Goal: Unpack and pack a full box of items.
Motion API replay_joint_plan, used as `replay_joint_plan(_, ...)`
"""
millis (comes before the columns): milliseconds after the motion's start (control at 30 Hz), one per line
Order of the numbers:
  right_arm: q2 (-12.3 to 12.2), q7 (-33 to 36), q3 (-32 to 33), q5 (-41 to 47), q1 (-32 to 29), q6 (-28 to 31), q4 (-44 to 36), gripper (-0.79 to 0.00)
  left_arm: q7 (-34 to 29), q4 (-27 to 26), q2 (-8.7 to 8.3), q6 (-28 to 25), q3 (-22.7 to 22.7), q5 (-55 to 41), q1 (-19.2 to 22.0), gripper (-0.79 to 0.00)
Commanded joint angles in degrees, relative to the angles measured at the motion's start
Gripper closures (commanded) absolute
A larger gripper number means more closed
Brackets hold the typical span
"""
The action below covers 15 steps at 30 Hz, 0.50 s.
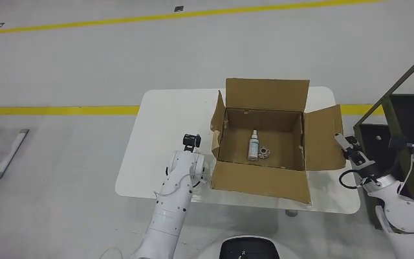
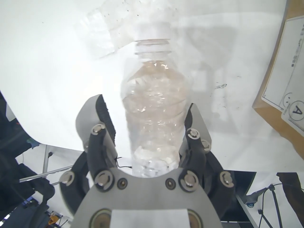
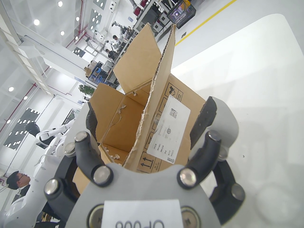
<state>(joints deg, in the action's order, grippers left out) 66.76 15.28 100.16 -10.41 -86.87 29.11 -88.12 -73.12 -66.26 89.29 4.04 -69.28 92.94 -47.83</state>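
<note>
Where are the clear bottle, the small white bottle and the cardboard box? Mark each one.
clear bottle (image 2: 154, 110), left wrist view, its ribbed body.
small white bottle (image 1: 253, 146), top view, its body.
cardboard box (image 1: 259, 181), top view, its near flap.

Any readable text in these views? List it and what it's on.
"A", circled: on the corner label of the cardboard box, left wrist view.
Too small to read: the side label on the box, right wrist view.
Upside down and cut off, unreadable: the wrist tag.
Too small to read: the white bottle inside the box.
</note>
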Motion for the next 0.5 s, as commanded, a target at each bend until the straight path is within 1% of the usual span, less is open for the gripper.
replay_joint_plan(0,0.0,0.1,-0.1,0.0,0.1,0.0,0.0,-0.785,-0.6,-1.7,0.05,0.2,-0.1,-0.7,-0.3,-0.785)
replay_joint_plan(100,0.0,0.0,-0.4,-0.1,0.4,-0.3,0.2,-0.785,-1.5,-5.3,0.02,0.4,-0.5,-1.4,-0.7,-0.785)
replay_joint_plan(200,0.0,0.3,-1.0,-0.2,0.8,-0.4,0.5,-0.779,-3.1,-9.9,-0.13,0.7,-1.3,-1.2,-1.1,-0.785)
replay_joint_plan(267,0.0,0.3,-1.4,-0.3,1.0,-0.5,0.7,-0.705,-3.8,-13.4,-0.19,1.1,-2.0,-1.8,-1.6,-0.785)
replay_joint_plan(300,0.0,0.3,-1.5,-0.4,1.1,-0.5,0.9,-0.520,-4.0,-15.2,-0.24,1.1,-2.4,-2.1,-1.7,-0.785)
replay_joint_plan(333,0.0,0.3,-1.6,-0.3,1.2,-0.6,1.0,-0.391,-4.2,-16.8,-0.29,1.1,-2.9,-2.6,-1.8,-0.785)
replay_joint_plan(433,0.0,0.1,-1.8,-0.6,1.4,-0.9,1.3,-0.274,-4.7,-22.2,-0.28,1.9,-5.0,-6.7,-1.3,-0.785)
replay_joint_plan(467,0.0,0.1,-1.9,-0.7,1.4,-1.0,1.3,-0.206,-4.8,-23.9,-0.31,1.9,-5.6,-7.4,-0.9,-0.785)
